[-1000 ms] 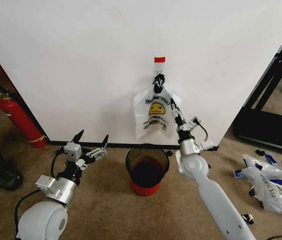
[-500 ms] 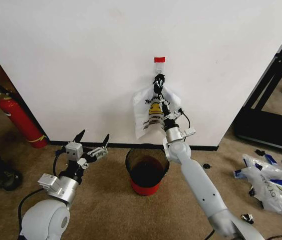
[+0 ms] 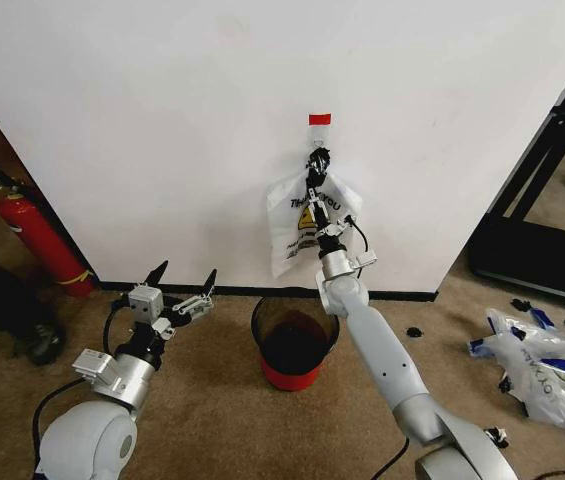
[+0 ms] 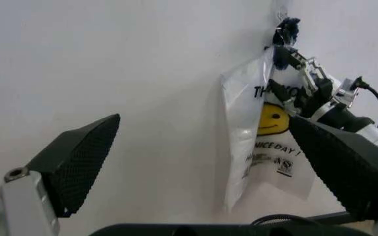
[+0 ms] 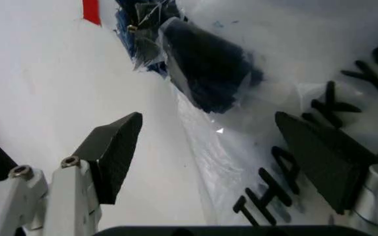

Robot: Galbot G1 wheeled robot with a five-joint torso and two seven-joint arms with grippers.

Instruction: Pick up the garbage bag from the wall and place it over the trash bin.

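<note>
The garbage bag (image 3: 311, 228) hung from a small clear hook (image 3: 318, 157) on the wall (image 3: 162, 120), directly above the trash bin (image 3: 293, 338) on the carpet. The right end effector (image 3: 311, 193) reached up against the bag's upper part just below the hook, its fingers spread apart with nothing pinched. The left end effector (image 3: 184, 283) waited in the air at about the same height, its fingers likewise spread.

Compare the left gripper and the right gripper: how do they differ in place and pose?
The right gripper is raised against the garbage bag on the wall, near the hook; the left gripper sits at about the same height, away from the bag. The right arm is stretched out; the left arm is folded. Both are open and hold nothing.
</note>
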